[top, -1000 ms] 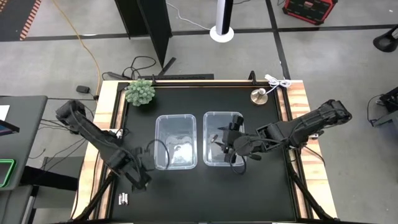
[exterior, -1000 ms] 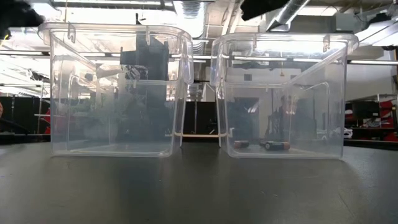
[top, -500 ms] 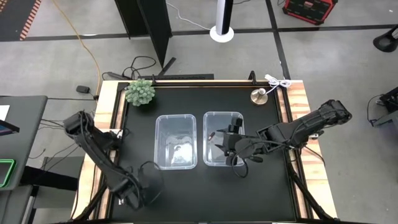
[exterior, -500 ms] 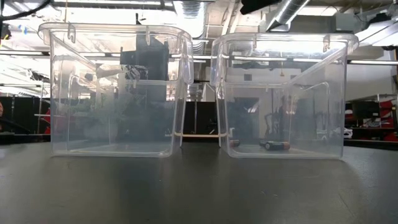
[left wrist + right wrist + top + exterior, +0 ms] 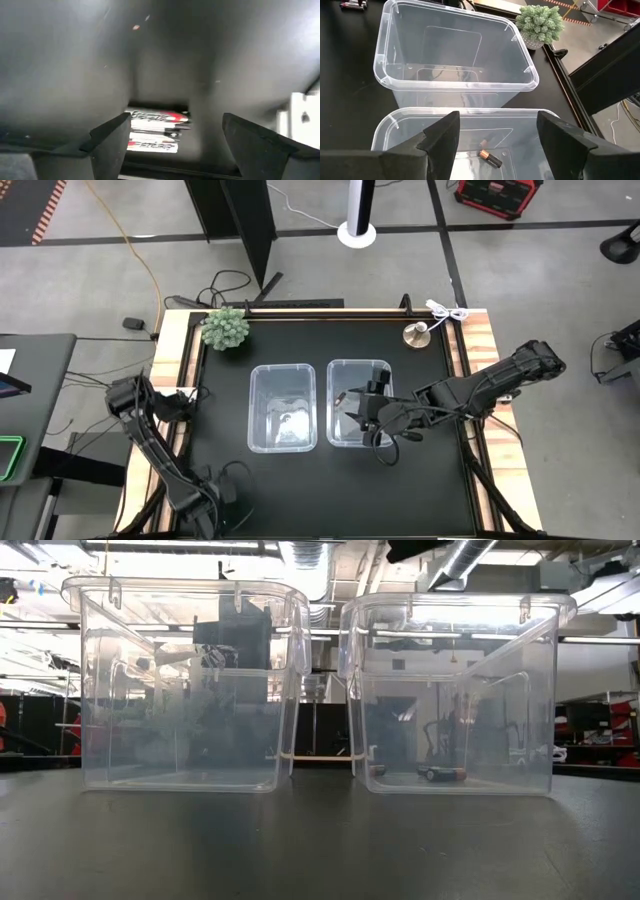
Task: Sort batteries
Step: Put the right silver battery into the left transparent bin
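Silvery-white batteries [image 5: 156,132] with red labels lie side by side on the black table near its near-left corner. My left gripper [image 5: 176,120] hangs open just above them, one finger on either side, touching nothing; in the high view the left gripper [image 5: 205,505] hides them. My right gripper [image 5: 497,120] is open over the right clear bin [image 5: 360,363]. A dark battery with a copper end [image 5: 490,158] lies on that bin's floor, and the low view shows two dark batteries [image 5: 440,773] there. The left bin [image 5: 455,55] looks empty.
The two clear bins [image 5: 180,690] stand side by side mid-table. A small green plant [image 5: 225,328] sits at the far-left corner, a round metal piece [image 5: 416,334] and a white cable at the far right.
My left arm has swung from beside the left bin toward the table's near-left corner and come down over the silvery batteries, which now lie under the gripper in the high view. The right arm has stayed over the right bin.
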Robot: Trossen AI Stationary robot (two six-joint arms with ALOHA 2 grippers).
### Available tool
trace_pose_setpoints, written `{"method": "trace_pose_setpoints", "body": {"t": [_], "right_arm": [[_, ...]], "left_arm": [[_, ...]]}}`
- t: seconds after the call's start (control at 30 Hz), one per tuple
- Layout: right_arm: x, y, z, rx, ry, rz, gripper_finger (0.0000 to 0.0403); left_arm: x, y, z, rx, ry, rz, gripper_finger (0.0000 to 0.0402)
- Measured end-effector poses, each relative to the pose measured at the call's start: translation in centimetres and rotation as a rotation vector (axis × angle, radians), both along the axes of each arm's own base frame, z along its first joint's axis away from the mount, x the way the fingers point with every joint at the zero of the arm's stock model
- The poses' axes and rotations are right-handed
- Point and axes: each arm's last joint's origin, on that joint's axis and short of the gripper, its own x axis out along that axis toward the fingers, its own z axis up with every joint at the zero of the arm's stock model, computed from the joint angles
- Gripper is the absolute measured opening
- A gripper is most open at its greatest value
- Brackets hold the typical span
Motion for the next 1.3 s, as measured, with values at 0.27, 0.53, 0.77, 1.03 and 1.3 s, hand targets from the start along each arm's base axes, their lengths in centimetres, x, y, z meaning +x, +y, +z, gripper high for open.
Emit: {"method": "trace_pose_setpoints", "body": {"t": [0.27, 0.53, 0.77, 1.03, 1.3], "right_arm": [[0.1, 0.1, 0.1, 0.017, -0.021, -0.005, 0.0276], [0.1, 0.1, 0.1, 0.023, -0.023, -0.007, 0.0276], [0.1, 0.1, 0.1, 0.022, -0.023, -0.007, 0.0276], [0.1, 0.1, 0.1, 0.022, -0.023, -0.007, 0.0276], [0.1, 0.1, 0.1, 0.023, -0.023, -0.007, 0.0276]], "left_arm": [[-0.3, -0.1, -0.5, 0.024, 0.031, -0.012, 0.0309], [-0.5, 0.2, -0.9, 0.061, 0.022, 0.005, 0.0309], [-0.5, 0.3, -1.0, 0.086, -0.005, 0.026, 0.0309], [-0.8, 1.1, -0.6, 0.172, 0.03, 0.029, 0.0309], [-0.3, 1.1, -0.7, 0.206, -0.079, 0.016, 0.0309]]}}
